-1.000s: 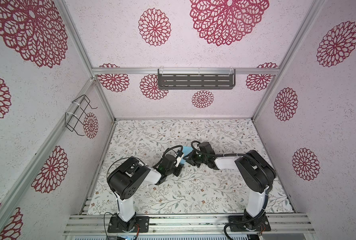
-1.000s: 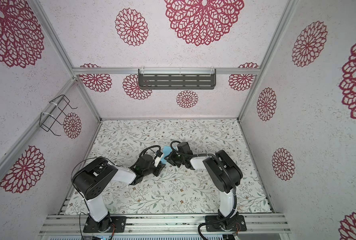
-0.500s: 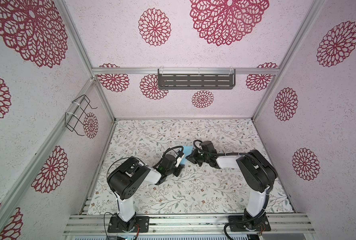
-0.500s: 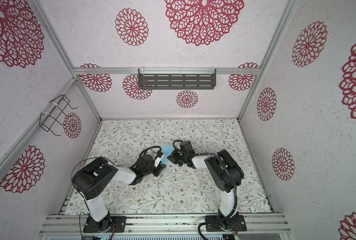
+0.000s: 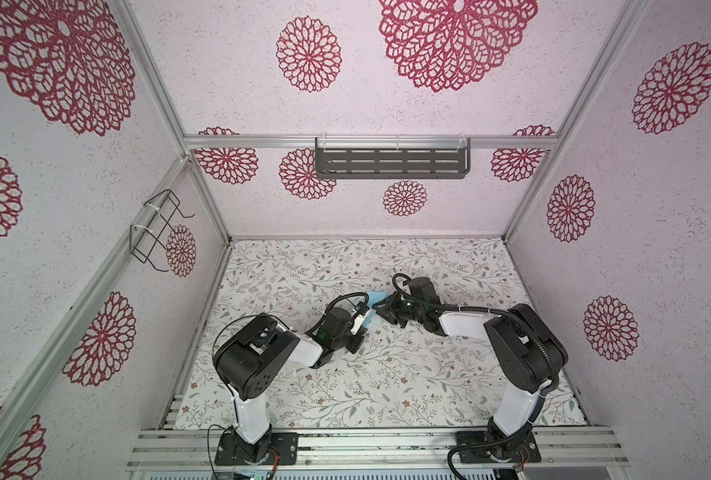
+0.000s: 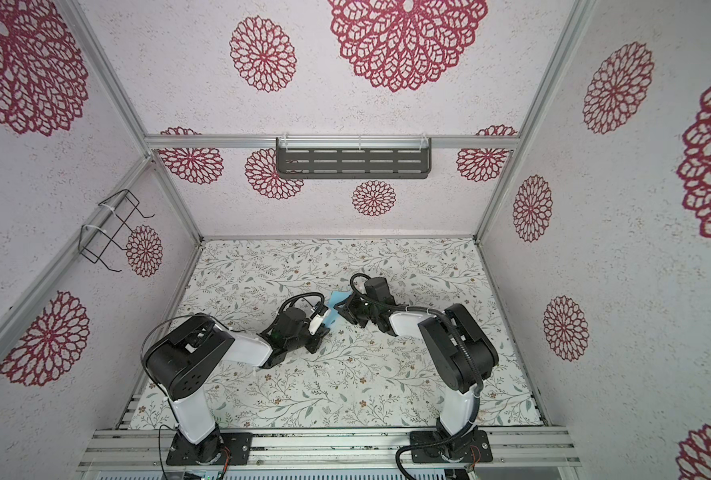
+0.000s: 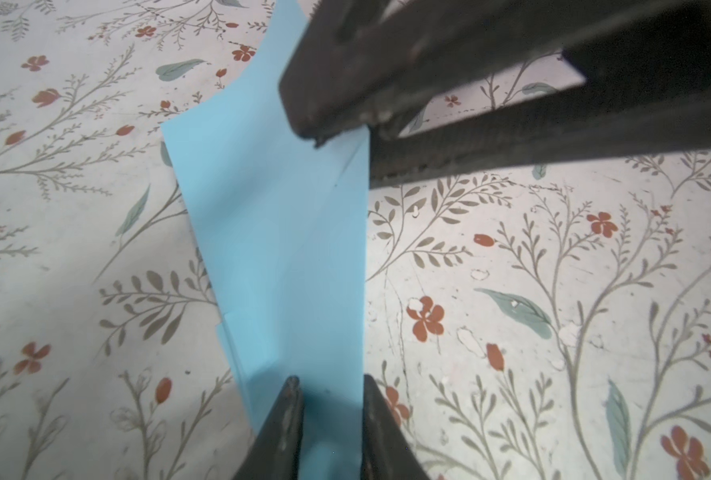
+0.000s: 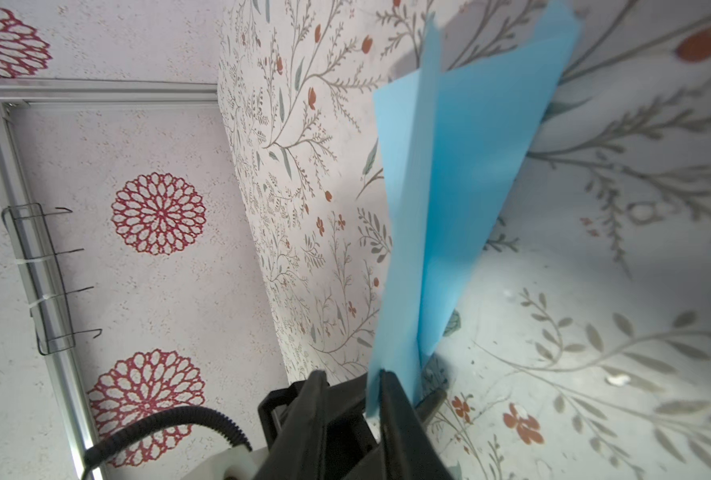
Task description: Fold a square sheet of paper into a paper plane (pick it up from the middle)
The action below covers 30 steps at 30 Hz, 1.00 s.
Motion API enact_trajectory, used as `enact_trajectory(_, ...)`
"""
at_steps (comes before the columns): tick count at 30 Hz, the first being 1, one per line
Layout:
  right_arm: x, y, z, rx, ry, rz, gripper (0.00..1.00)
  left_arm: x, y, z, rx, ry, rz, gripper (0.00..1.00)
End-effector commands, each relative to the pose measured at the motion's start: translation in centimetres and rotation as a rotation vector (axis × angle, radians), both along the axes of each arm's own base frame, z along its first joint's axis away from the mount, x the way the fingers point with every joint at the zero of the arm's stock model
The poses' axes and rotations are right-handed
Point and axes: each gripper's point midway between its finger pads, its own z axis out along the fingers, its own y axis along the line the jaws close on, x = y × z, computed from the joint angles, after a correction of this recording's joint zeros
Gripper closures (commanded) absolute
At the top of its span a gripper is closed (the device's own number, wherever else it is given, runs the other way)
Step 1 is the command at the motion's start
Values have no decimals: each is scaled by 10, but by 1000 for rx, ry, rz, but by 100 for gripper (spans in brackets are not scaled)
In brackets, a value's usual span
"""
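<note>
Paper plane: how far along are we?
Done: the blue paper is already folded narrow and tapered, with layered flaps off a centre crease. In hand: the left gripper straddles one end and the right gripper the other; I can't tell whether either is clamping. Left: likely evening the wings, then letting go of it on the table.

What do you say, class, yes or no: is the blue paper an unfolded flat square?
No, the left wrist view shows the blue paper creased and folded into overlapping layers.
</note>
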Motion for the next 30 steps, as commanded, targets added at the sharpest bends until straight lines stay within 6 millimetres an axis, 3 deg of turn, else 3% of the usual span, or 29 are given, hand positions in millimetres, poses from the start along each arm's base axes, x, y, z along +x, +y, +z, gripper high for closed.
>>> enact_trajectory(1, 3, -13, 18, -39, -75, -13, 66, -1, -7, 12, 3, -2, -50, 79)
enact_trajectory(5, 7, -34, 24, -110, -139, -44, 55, -3, -9, 13, 18, 39, -69, 86)
enact_trajectory(16, 9, -83, 39, -219, -288, -129, 40, -9, -14, 14, -6, 153, -95, 93)
enact_trajectory(30, 2, -100, 54, -222, -472, -123, 29, -13, -18, 11, 0, 285, -115, 99)
